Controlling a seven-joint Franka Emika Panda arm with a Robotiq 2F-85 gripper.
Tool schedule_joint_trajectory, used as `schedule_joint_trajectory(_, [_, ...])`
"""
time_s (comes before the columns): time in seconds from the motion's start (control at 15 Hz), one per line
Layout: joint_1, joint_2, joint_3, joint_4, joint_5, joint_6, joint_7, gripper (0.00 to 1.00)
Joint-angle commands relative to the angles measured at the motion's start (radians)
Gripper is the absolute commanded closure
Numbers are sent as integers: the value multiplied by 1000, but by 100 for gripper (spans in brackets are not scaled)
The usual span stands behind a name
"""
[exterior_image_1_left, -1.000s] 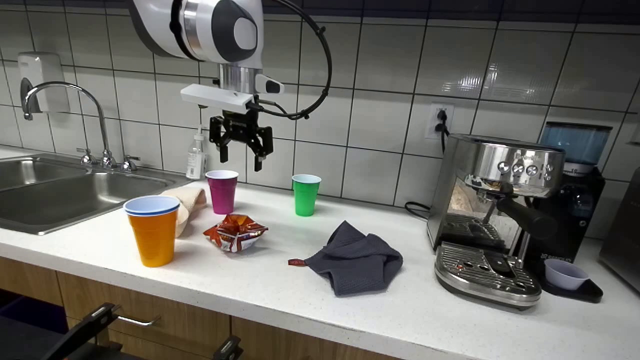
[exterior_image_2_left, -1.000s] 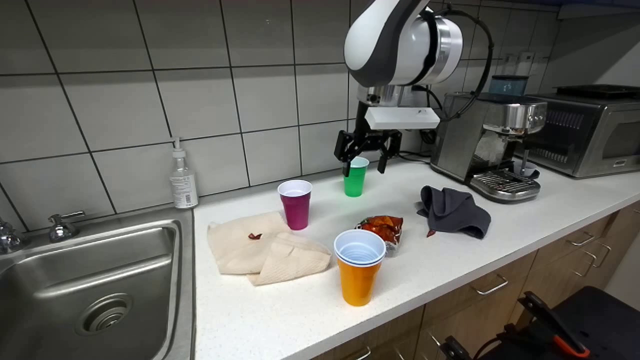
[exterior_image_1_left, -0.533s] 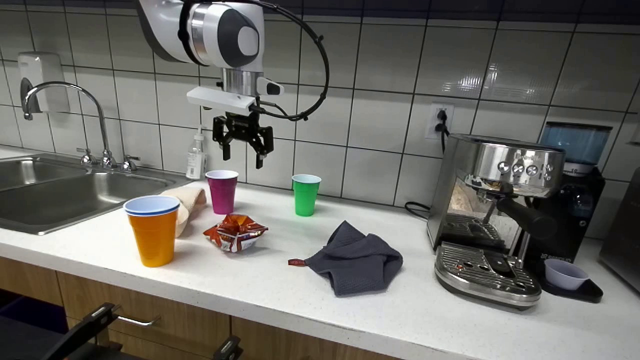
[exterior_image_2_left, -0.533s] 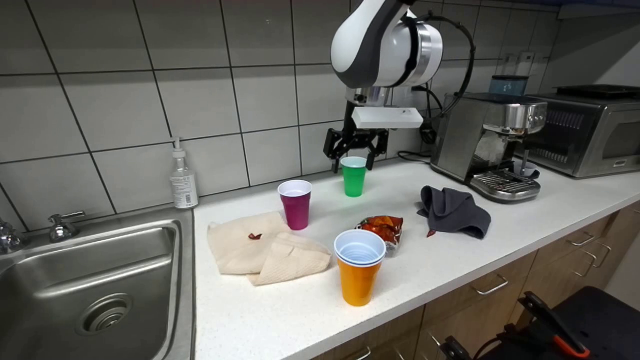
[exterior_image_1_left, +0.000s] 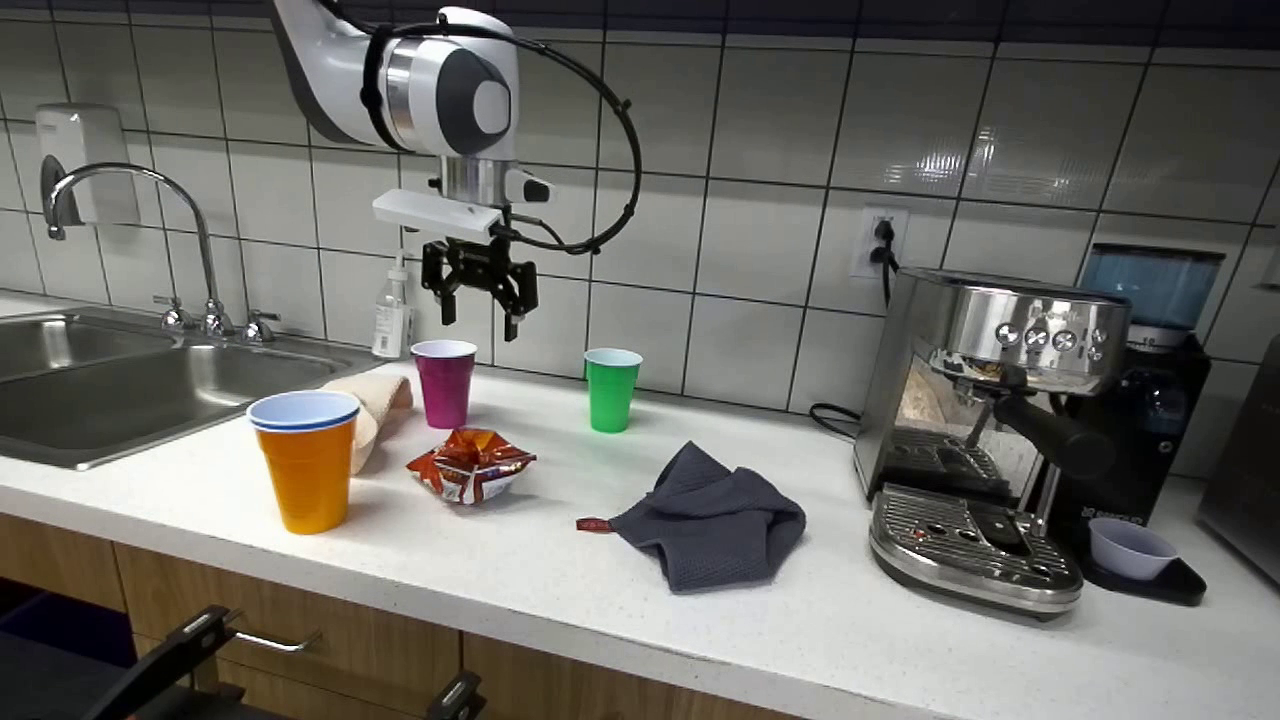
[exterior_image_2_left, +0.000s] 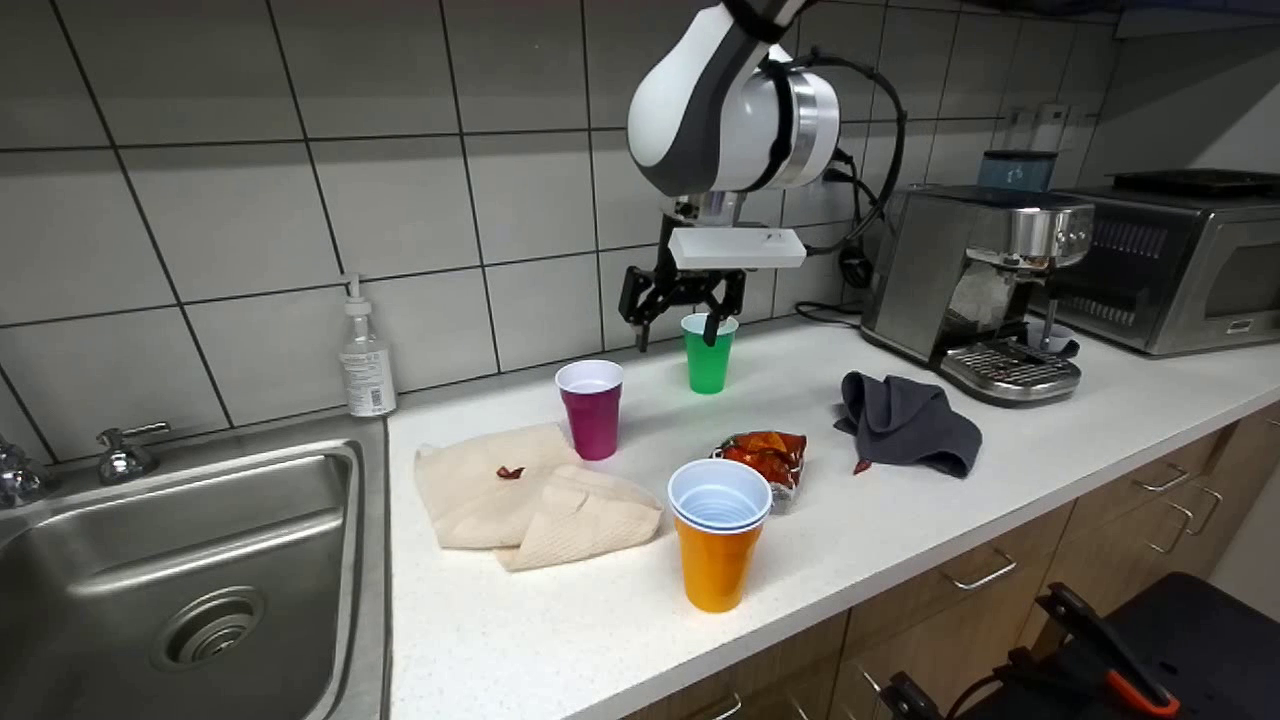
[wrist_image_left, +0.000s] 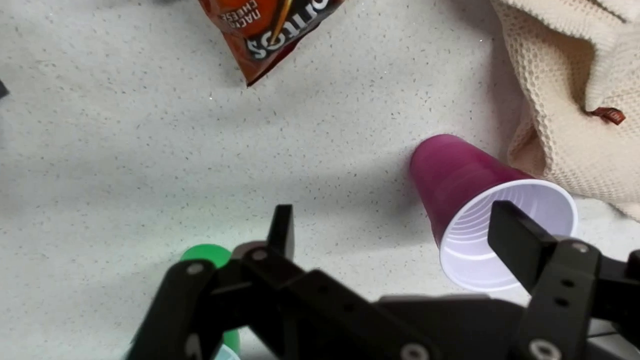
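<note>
My gripper hangs in the air above the counter, its fingers spread wide with nothing between them. In the wrist view, one finger overlaps the white mouth of a purple cup; the exterior views show the fingertips higher than that cup's rim. An upright green cup stands behind the gripper in an exterior view, and the gripper's linkage partly hides it in the wrist view. Towards the counter's front lie a red chip bag and an orange cup with a blue one nested in it.
A beige cloth lies between the sink and the purple cup. Further along are a dark grey cloth and an espresso machine. A soap bottle stands by the tiled wall behind.
Over the last second my gripper has shifted left in an exterior view, passing in front of the green cup, and dipped slightly at the end. Its fingers stay spread; the objects have not moved.
</note>
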Motion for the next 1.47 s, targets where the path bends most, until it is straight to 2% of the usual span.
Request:
schedule_joint_trajectory(0.0, [22,63,-2,71,-40,8,76,0])
schedule_joint_trajectory(0.93, [99,224,-48,251,-115,3,240,0])
schedule_joint_trajectory(1.33, [116,280,-55,300,-112,-6,233,0])
schedule_joint_trajectory(1.4, [96,256,-39,260,-87,13,203,0])
